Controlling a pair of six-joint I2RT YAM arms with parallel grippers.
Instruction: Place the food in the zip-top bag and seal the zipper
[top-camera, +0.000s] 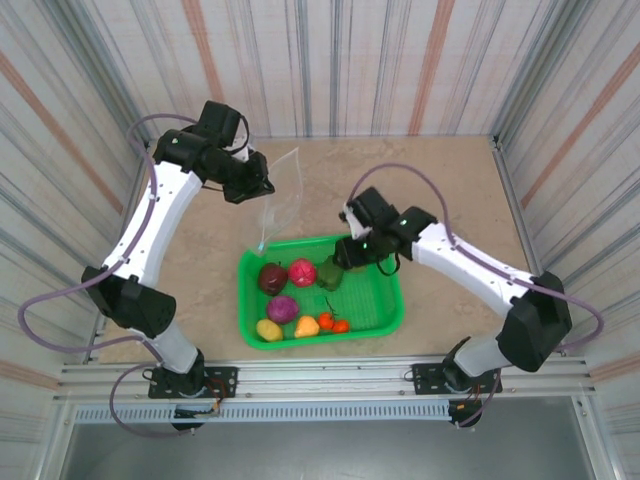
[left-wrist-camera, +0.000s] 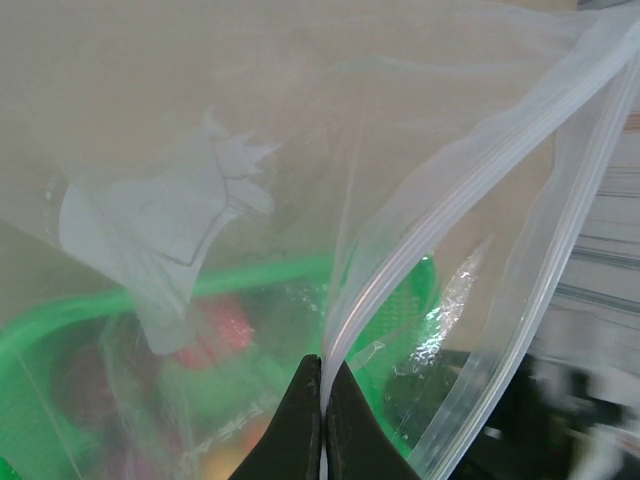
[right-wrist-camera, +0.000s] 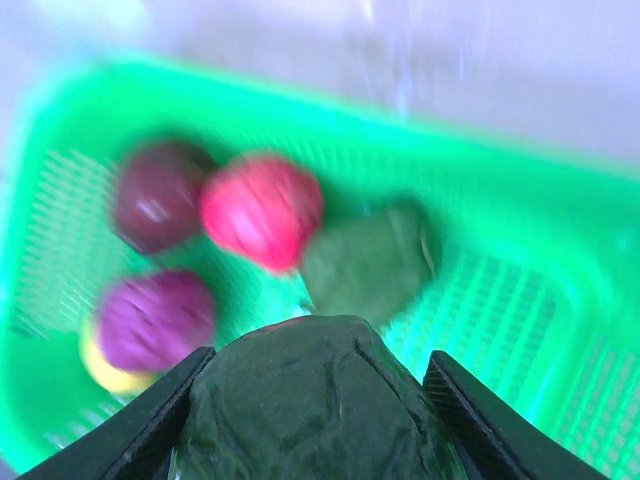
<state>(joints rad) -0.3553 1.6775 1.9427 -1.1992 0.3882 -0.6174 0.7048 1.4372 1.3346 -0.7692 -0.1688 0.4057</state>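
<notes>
- Upper left-centre of the top view: left gripper (top-camera: 252, 187) clamps the bag (top-camera: 283, 195) by its top edge. The bag hangs upright, with its lower corner at the upper left rim of the basket (top-camera: 388, 312).
- Left wrist view, bottom centre: fingers (left-wrist-camera: 290, 440) are pressed tight together on the zipper (left-wrist-camera: 440, 215). The strip runs from them up to the upper right corner.
- Same view: the bag mouth gapes right of the strip, and a white label (left-wrist-camera: 150, 230) sits left of centre. Green basket and blurred food show through the plastic.
- Right gripper (top-camera: 352, 252) is at the basket's upper right rim, just right of centre in the top view.
- Right wrist view, bottom centre: its fingers (right-wrist-camera: 150, 425) grip a dark green veg (right-wrist-camera: 315, 410), one on each side, touching it.
- Food lying in the basket, top view:
  - dark red piece (top-camera: 272, 277) and pink piece (top-camera: 302, 272), upper left, side by side
  - green piece (top-camera: 331, 277), just right of the pink one and near the right gripper
  - purple piece (top-camera: 283, 308), below the dark red one
  - yellow piece (top-camera: 268, 329), orange piece (top-camera: 307, 326) and tomatoes (top-camera: 334, 323), along the lower edge
- Right wrist view is blurred, so detail on these pieces is unclear.
</notes>
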